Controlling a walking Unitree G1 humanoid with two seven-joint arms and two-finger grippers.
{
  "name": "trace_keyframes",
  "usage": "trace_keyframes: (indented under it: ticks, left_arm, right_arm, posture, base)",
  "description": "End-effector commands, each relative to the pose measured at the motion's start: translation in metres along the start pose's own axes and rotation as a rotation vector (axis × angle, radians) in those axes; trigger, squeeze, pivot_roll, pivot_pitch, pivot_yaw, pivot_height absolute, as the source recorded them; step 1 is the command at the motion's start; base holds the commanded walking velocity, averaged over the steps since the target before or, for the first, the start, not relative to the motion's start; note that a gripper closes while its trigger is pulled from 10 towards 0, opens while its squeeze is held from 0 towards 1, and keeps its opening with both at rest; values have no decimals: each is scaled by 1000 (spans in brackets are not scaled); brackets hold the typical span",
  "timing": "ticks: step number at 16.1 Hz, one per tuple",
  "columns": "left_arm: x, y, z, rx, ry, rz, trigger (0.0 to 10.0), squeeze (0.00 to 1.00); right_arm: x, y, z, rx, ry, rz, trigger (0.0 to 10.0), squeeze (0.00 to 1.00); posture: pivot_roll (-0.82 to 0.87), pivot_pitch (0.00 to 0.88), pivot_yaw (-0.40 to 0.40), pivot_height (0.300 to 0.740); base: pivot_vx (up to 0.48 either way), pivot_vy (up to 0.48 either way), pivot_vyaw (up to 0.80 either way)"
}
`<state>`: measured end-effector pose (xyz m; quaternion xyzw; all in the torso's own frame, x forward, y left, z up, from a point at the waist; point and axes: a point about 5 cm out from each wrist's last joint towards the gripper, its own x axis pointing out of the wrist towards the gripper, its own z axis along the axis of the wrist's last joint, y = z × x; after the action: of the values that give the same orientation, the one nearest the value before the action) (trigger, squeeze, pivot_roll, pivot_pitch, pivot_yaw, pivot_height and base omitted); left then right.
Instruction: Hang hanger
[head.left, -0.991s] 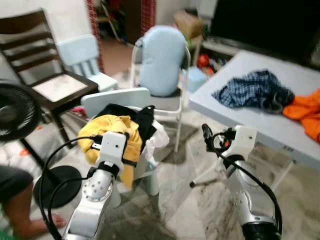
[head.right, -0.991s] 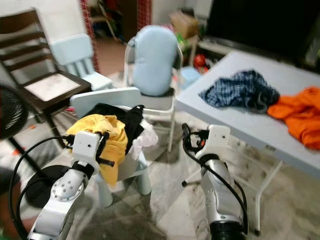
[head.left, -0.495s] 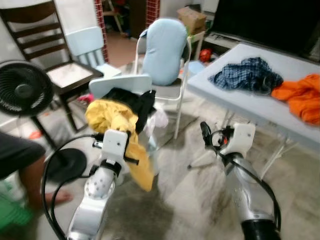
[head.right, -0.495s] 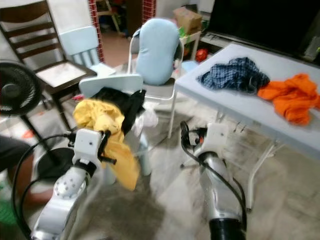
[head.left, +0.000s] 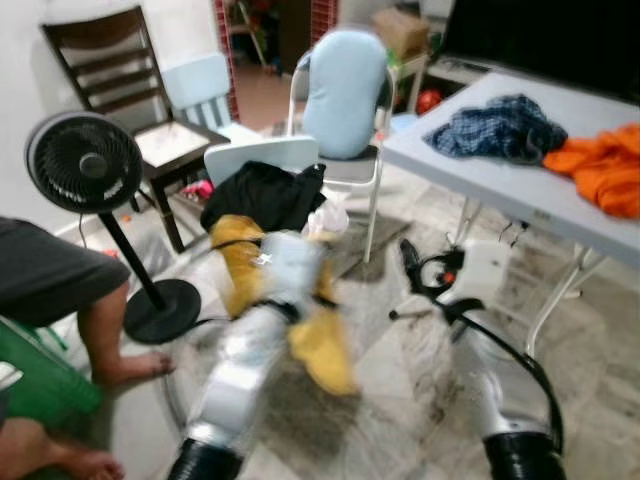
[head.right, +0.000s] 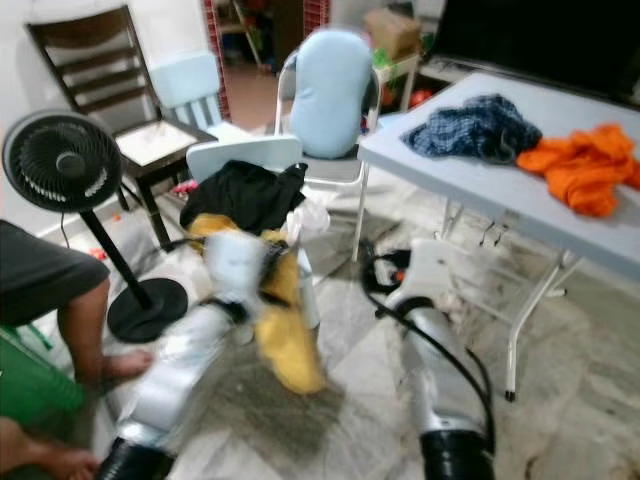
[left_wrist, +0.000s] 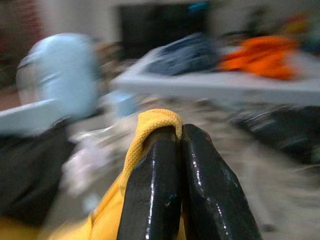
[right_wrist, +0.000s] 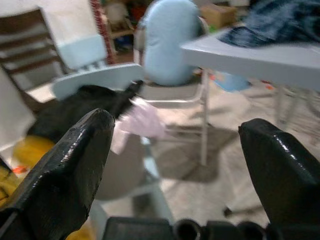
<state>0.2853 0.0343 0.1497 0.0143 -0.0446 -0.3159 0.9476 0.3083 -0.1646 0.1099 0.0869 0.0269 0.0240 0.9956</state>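
The robot's left gripper (left_wrist: 179, 165) is pinching a yellow garment (head.left: 325, 345) between its two black fingers, which are pressed tightly together with a fold of the cloth draped over one fingertip. In the head views the left arm (head.left: 250, 350) is blurred with motion, and the yellow cloth is hanging from it just in front of a small pale blue chair (head.left: 262, 158). A black garment (head.left: 265, 195) and a crumpled white cloth (head.right: 308, 218) are lying on that chair. The right gripper (right_wrist: 175, 150) is standing with its fingers spread wide apart, holding nothing, high above the marbled floor (head.left: 400, 390) beside a folding table (head.right: 470, 180). A blue checked garment (head.left: 495, 125) and an orange garment (head.left: 600, 165) are lying on the tabletop, near each other. Behind the small chair, a metal chair with a light blue cushion (head.left: 345, 80) is standing, with a dark wooden chair (head.left: 110, 70) and another pale blue chair (head.left: 200, 90) farther to the left. A black standing fan (head.left: 85, 165) is standing near a seated person's bare leg (head.left: 105, 330). The pictures are too blurred to tell whether a hanger is inside the yellow garment.
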Motion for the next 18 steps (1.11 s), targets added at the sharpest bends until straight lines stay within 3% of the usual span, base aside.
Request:
trace_keyframes:
  ticks: [1,5,7,8,9,10,12,18]
  left_arm:
    - [2,-7,11,19,-37,-84,10000,0]
    - [-29,26,-29,-17,115,90,10000,0]
    - [-57,48,-44,-38,175,163,10000,0]
    - [-72,60,-48,-42,178,221,10000,0]
    - [-78,64,-48,-30,170,251,10000,0]
    - [-88,75,-48,-25,157,364,10000,0]
    - [-94,81,-49,-56,154,439,10000,0]
    - [-89,85,-42,-48,117,447,10000,0]
  right_arm:
    - [1,1,4,-2,-15,-3,10000,0]
    - [-3,-7,5,-41,-16,-41,10000,0]
    - [-7,-15,5,-70,-7,-69,10000,0]
    - [-8,-20,7,-92,-13,-91,10000,0]
    - [-9,-22,8,-99,-17,-100,10000,0]
    - [-7,-28,13,-118,-30,-135,10000,0]
    - [-7,-32,18,-133,-49,-154,10000,0]
    - [-14,-33,17,-126,-46,-171,10000,0]
  posture:
    - [23,30,-32,740]
    - [22,33,-26,740]
    - [27,33,-32,740]
    - [32,33,-38,740]
    - [34,33,-40,740]
    - [34,34,-40,740]
    - [31,34,-38,740]
    - [18,38,-19,740]
  base:
    - [0,0,0]
    - [0,0,0]
    - [0,0,0]
    - [0,0,0]
    - [0,0,0]
    - [0,0,0]
    - [0,0,0]
    - [0,0,0]
